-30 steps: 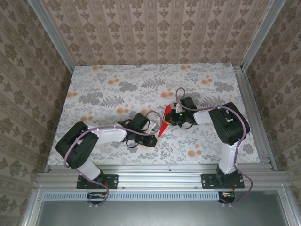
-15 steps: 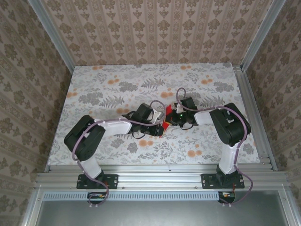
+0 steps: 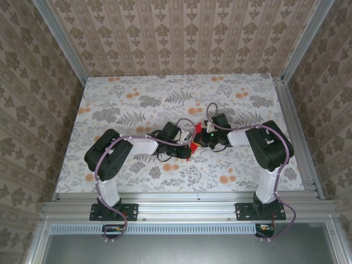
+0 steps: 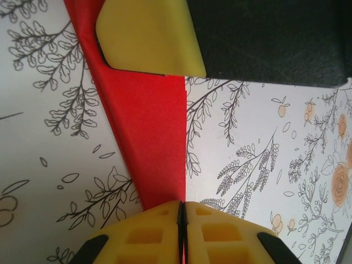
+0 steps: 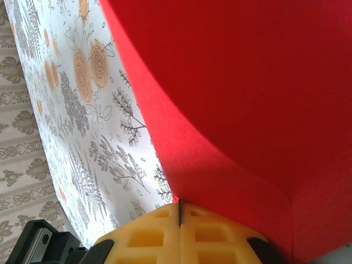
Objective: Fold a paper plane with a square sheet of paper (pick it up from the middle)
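Top external: paper [image 3: 196, 128], folded narrow, sits at the worktop [image 3: 121, 104] centre, where both arms meet.
Left wrist: left end effector [image 4: 182, 204] is pinched closed on the paper's tapering red end.
Right wrist: right end effector [image 5: 180, 204] is clamped on the paper's edge, red side facing the camera.

Red paper [image 4: 154, 148]: matt, fine-grained, uniform colour. Pads [image 4: 148, 236] of left tool [image 4: 182, 212] and right tool [image 5: 180, 217]: yellow, plastic-looking, matt, with moulded square recesses. Bench [image 4: 264, 165]: smooth printed covering, faint sheen. Frame rails [image 3: 181, 209]: bare metal, satin. Arm links [image 3: 140, 146]: white and black plastic-looking shells, slightly glossy.
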Motion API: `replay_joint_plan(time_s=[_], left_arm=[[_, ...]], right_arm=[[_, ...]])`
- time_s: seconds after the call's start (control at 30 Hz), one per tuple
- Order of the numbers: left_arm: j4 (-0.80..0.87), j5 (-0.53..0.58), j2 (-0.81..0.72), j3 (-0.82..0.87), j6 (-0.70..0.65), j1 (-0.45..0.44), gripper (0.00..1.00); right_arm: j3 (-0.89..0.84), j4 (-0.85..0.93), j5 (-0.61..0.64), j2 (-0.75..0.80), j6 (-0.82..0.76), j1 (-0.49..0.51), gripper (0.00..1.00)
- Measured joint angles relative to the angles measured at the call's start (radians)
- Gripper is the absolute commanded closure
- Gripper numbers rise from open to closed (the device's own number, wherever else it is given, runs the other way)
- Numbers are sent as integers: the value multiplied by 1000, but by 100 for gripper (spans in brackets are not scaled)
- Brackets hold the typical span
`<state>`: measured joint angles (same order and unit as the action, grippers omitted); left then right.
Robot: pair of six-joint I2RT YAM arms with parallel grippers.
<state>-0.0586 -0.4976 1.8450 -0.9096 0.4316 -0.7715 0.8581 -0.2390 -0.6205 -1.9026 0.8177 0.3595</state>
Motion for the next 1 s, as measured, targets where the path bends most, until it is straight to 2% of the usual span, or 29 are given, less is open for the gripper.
replay_joint_plan(time_s=[0.3,0.73,1.0], left_arm=[[-37,4,-8,29,-41,0,95],[-44,5,-11,36,-92,0,96],[-29,15,-19,37,-103,-1,96]], right_arm=[[-21,27,7,42,33,-2,85],[-44,-29,8,103,176,55,89],[-21,6,38,40,156,60,89]])
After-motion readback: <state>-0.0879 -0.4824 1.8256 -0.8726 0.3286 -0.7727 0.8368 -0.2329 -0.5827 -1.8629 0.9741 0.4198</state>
